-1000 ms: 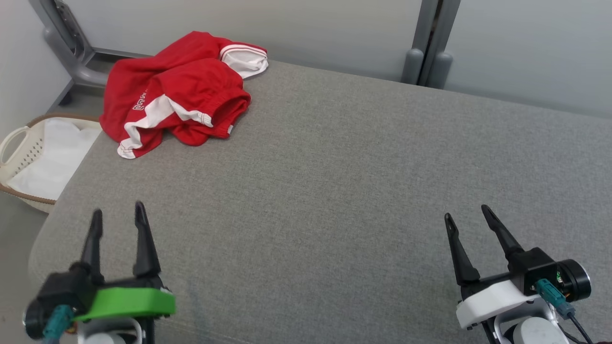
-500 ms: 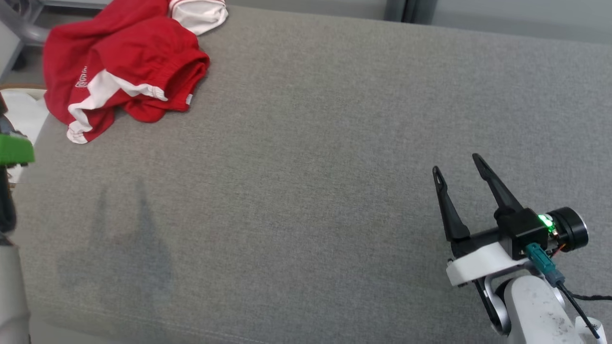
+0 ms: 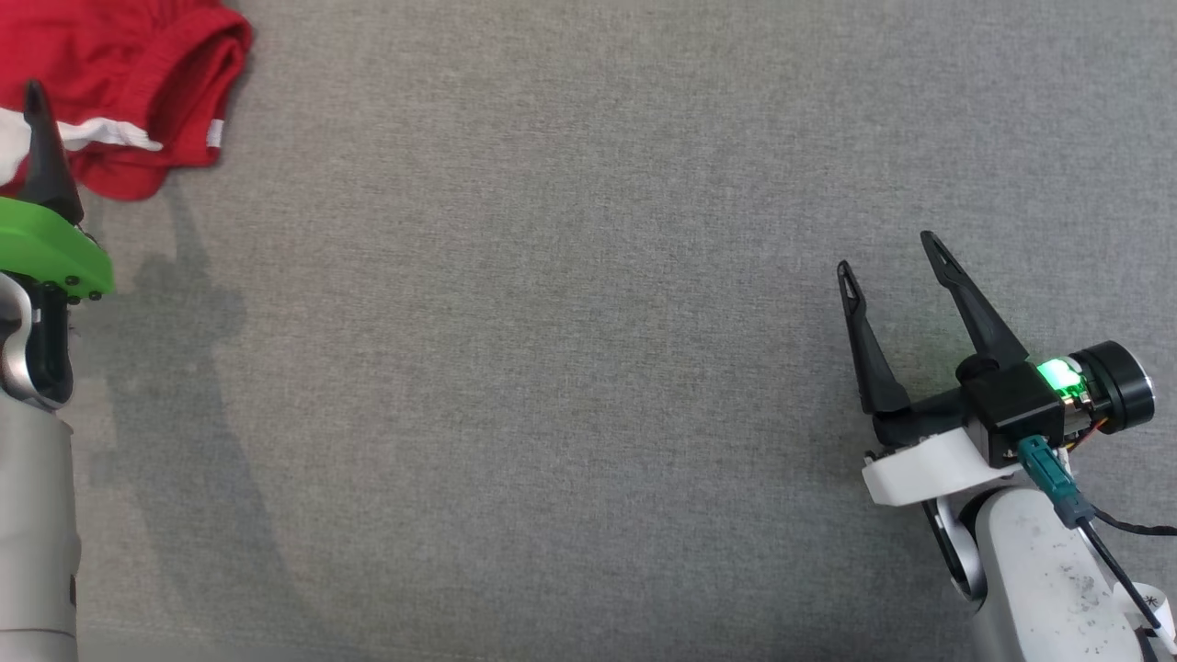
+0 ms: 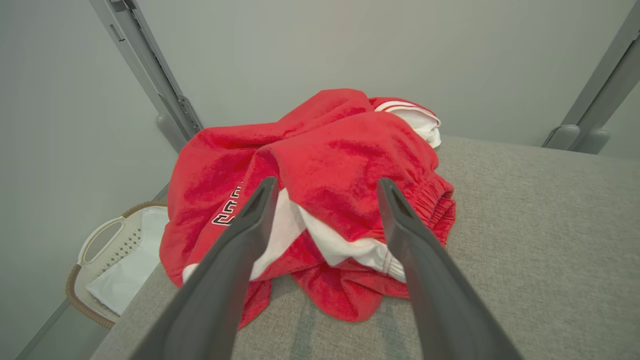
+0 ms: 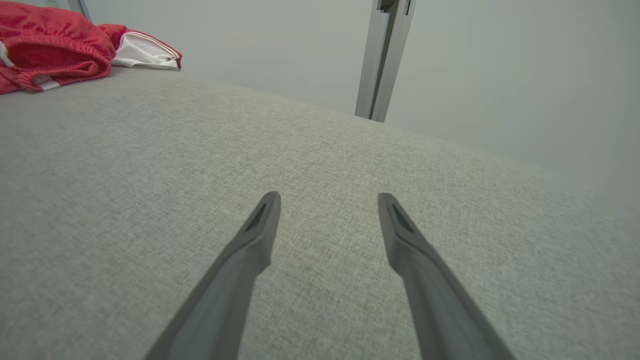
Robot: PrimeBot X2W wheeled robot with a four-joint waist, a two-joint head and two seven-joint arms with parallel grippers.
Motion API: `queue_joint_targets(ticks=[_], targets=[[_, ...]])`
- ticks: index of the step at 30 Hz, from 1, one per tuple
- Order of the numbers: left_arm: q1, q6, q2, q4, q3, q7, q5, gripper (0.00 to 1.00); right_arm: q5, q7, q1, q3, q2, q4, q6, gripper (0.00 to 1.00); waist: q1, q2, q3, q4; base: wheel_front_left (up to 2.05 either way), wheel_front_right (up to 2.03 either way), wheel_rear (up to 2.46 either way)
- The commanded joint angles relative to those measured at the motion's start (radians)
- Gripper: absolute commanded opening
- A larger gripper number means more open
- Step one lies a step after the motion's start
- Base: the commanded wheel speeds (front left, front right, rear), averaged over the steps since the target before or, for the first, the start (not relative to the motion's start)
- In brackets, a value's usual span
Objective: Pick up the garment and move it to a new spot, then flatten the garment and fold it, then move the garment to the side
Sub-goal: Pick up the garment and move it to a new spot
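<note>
Red with white trim, the garment [image 4: 345, 165] is lying crumpled at the far left corner of the grey cushion [image 3: 552, 368], reaching its edge. A pale basket [image 4: 107, 240] is sitting on the floor just beyond that corner. The left gripper [image 4: 327, 185] is pointing straight at the heap from close by, its fingers spread wide and gripping nothing; whether the tips are touching the cloth cannot be told. The right gripper [image 3: 885, 253] is hanging over bare cushion, well apart from the garment, its fingers spread just as wide and holding nothing.
</note>
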State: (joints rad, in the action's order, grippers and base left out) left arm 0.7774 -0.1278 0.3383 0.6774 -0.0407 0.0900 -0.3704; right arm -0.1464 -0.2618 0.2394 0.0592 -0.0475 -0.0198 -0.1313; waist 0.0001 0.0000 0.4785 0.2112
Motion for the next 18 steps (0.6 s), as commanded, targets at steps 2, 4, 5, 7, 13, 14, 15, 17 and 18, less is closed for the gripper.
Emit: queue_joint_targets(ticks=[2,4,5,7,13,14,15,17,18], targets=[[0.032,-0.003,0.017,0.061,-0.004,0.007,-0.019,1.0,-0.006,-0.005,0.016,0.002,-0.005,0.011,0.001,1.0,-0.0001,0.0,0.062,-0.045,0.0,0.0,0.0],[0.047,-0.003,0.027,0.109,-0.009,0.017,-0.031,1.0,-0.009,-0.005,0.017,0.004,-0.005,0.016,0.001,1.0,-0.0001,0.0,0.073,-0.049,0.0,0.0,0.0],[0.054,-0.003,0.034,0.133,-0.01,0.023,-0.035,1.0,-0.011,-0.005,0.017,0.006,-0.005,0.018,0.001,1.0,-0.0001,0.0,0.079,-0.052,0.0,0.0,0.0],[0.066,-0.003,0.035,0.164,-0.008,0.034,-0.048,1.0,-0.013,-0.005,0.017,0.008,-0.005,0.022,0.001,1.0,-0.0001,0.0,0.087,-0.054,0.0,0.0,0.0],[0.1,-0.003,0.037,0.211,0.051,0.065,-0.109,1.0,-0.017,-0.003,0.011,0.01,-0.005,0.016,0.001,1.0,-0.0001,0.0,0.1,-0.056,0.0,0.0,0.0],[0.104,-0.003,0.038,0.214,0.065,0.067,-0.121,1.0,-0.017,-0.003,0.011,0.012,-0.006,0.013,0.001,1.0,-0.0001,0.0,0.099,-0.056,0.0,0.0,0.0],[0.107,-0.003,0.041,0.217,0.08,0.07,-0.133,0.87,-0.015,-0.003,0.01,0.015,-0.005,0.011,0.001,1.0,-0.0001,0.0,0.098,-0.057,0.0,0.0,0.0],[0.115,-0.003,0.051,0.224,0.106,0.079,-0.15,0.44,-0.011,-0.003,0.01,0.023,-0.005,0.007,0.001,1.0,-0.0001,0.0,0.094,-0.059,0.0,0.0,0.0],[0.118,-0.003,0.052,0.227,0.119,0.083,-0.157,0.28,-0.009,-0.003,0.011,0.028,-0.005,0.006,0.001,1.0,-0.0001,0.0,0.092,-0.06,0.0,0.0,0.0]])
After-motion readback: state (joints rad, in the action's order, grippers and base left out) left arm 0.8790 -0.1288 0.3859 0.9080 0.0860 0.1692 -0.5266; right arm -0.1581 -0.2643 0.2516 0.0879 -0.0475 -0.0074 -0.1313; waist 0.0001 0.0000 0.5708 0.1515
